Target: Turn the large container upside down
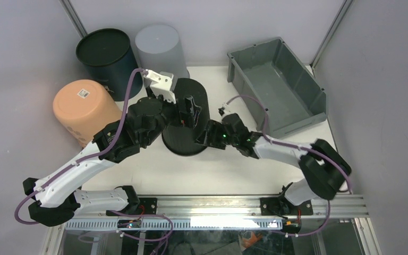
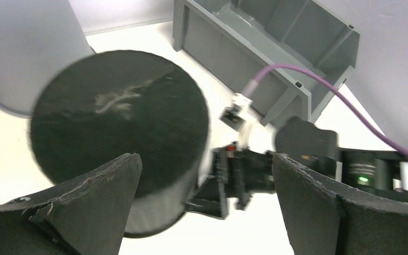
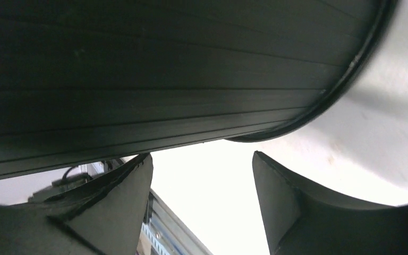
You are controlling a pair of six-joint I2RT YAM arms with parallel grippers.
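The large container [image 1: 276, 87], a grey rectangular bin, is being shown standing open side up on the bench [image 1: 234, 170]. It lies beyond the right hand [image 3: 202, 156] and off to that hand's right, well apart from both hands. It is not being touched, so the turning over is judged as not yet begun. The left hand [image 2: 206, 164] is being held spread wide and empty just above an upturned black bucket [image 2: 117, 111]. The right hand's fingers are being held parted, with nothing between them, close beside the bucket's ribbed wall.
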